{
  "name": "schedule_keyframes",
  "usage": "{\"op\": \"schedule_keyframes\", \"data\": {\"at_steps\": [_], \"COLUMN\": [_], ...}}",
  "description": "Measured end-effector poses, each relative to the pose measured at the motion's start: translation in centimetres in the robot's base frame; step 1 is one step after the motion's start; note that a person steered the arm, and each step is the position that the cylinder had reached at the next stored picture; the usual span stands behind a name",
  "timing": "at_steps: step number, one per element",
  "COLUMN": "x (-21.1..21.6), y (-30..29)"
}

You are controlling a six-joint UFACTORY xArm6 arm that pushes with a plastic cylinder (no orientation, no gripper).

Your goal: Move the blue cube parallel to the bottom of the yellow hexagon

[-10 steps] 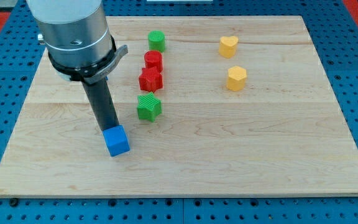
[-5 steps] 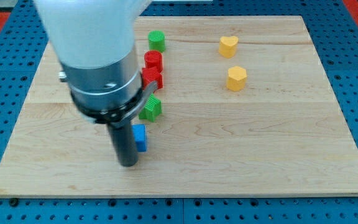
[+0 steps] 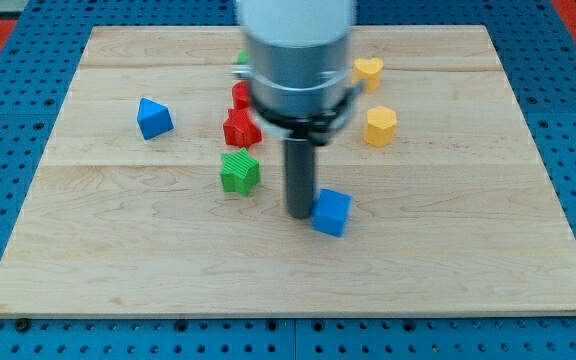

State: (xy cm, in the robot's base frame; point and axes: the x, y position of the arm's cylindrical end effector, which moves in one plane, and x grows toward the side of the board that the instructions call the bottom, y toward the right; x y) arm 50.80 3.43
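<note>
The blue cube [image 3: 332,212] lies near the board's middle, below and left of the yellow hexagon [image 3: 380,126]. My tip [image 3: 299,213] rests on the board right against the cube's left side. The arm's grey body rises above it and hides part of the blocks behind.
A yellow heart [image 3: 368,70] lies above the hexagon. A red star-like block [image 3: 239,129] and a red cylinder [image 3: 240,96] sit left of the arm, with a green star-like block [image 3: 239,172] below them. A blue triangular block [image 3: 154,118] lies at the left. The wooden board [image 3: 468,250] sits on a blue pegboard.
My tip has swept right from the board's left part to its middle, and the blue cube has moved right with it. The blue triangular block is now uncovered.
</note>
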Motion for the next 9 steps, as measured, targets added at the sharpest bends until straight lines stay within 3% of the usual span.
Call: {"op": "schedule_keyframes", "data": {"at_steps": [1,2,3,6,9], "x": [0.2,6.1,6.9,3.0,1.3], "y": [4.3,2.3,6.4,9.1,7.2]}}
